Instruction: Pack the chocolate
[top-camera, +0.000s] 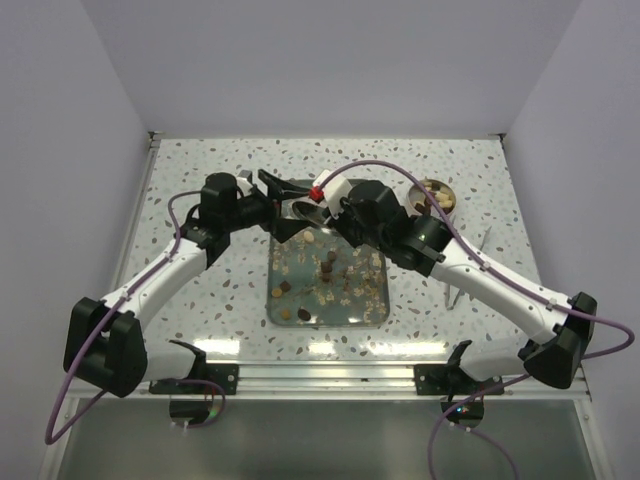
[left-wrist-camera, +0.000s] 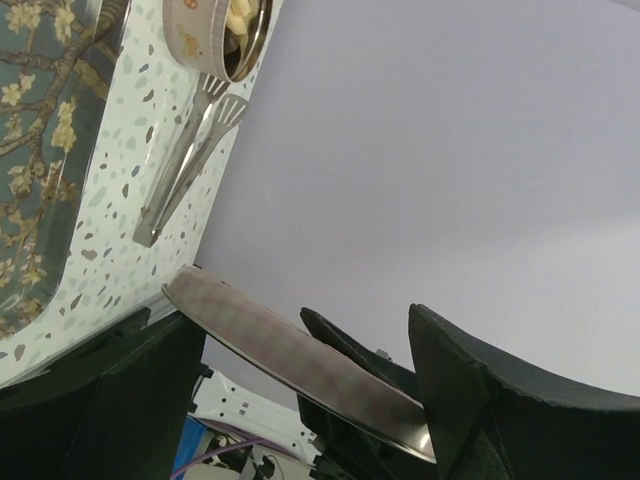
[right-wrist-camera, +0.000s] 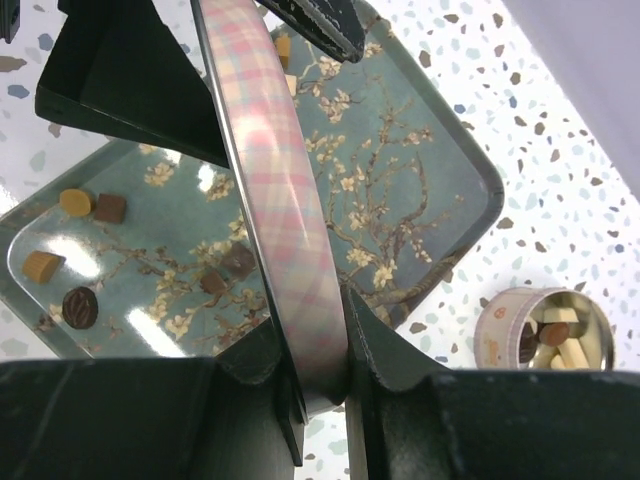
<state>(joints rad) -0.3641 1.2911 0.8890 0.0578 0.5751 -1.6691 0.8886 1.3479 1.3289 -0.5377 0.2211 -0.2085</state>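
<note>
Chocolates (top-camera: 328, 265), dark brown and tan pieces, lie scattered on a teal floral tray (top-camera: 375, 300); the right wrist view shows a dark round one (right-wrist-camera: 80, 305) on that tray (right-wrist-camera: 440, 170). My right gripper (right-wrist-camera: 312, 320) is shut on the wall of a round pink plaid tin (right-wrist-camera: 275, 180), held tilted above the tray's far edge. My left gripper (left-wrist-camera: 300, 315) straddles the same tin (left-wrist-camera: 280, 345), its fingers wide open. In the top view both grippers, left (top-camera: 285, 200) and right (top-camera: 325, 205), meet at the tin (top-camera: 303, 210).
A small round tin (top-camera: 437, 195) holding chocolate pieces stands at the back right, also in the right wrist view (right-wrist-camera: 545, 335) and the left wrist view (left-wrist-camera: 215, 30). Metal tongs (left-wrist-camera: 185, 160) lie near it, partly under my right arm (top-camera: 470, 265).
</note>
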